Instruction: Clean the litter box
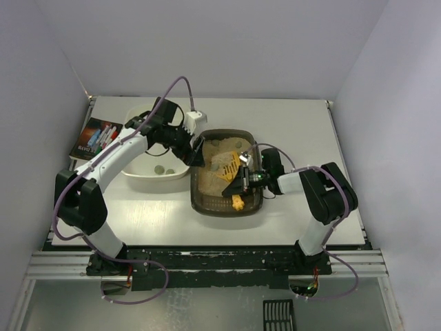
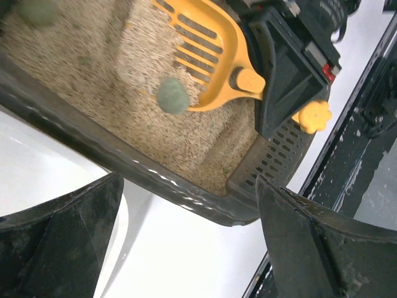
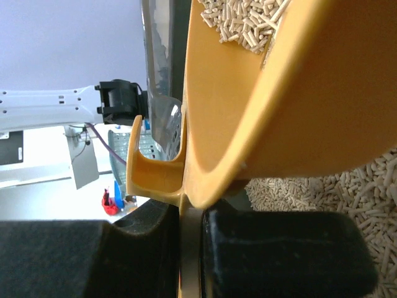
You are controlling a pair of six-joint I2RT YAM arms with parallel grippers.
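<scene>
The litter box (image 1: 219, 209) is set at the middle of the table (image 1: 296, 127), its long side running away from the arm bases, and is filled with beige litter (seen as short pellets in the right wrist view). A grey-green clump (image 2: 172, 96) is seen on the litter just beside the slotted blade of a yellow scoop (image 1: 231, 167). The scoop is held over the tray's near half, with some pellets (image 3: 248, 25) lying in its bowl. Its handle is clamped between the fingers (image 3: 279, 248) of the right gripper (image 1: 242, 181), which is reached in over the tray from the right. The left gripper (image 1: 195, 153) is placed at the tray's left rim; its fingers (image 2: 68, 236) are spread wide with nothing gripped, and the tray's dark wall (image 2: 124, 164) is seen beyond them. A cream-white tub (image 1: 141, 174) is set just left of the tray, with two small clumps (image 1: 164, 169) in it. A printed packet (image 1: 96, 138) is laid at the table's left edge.
</scene>
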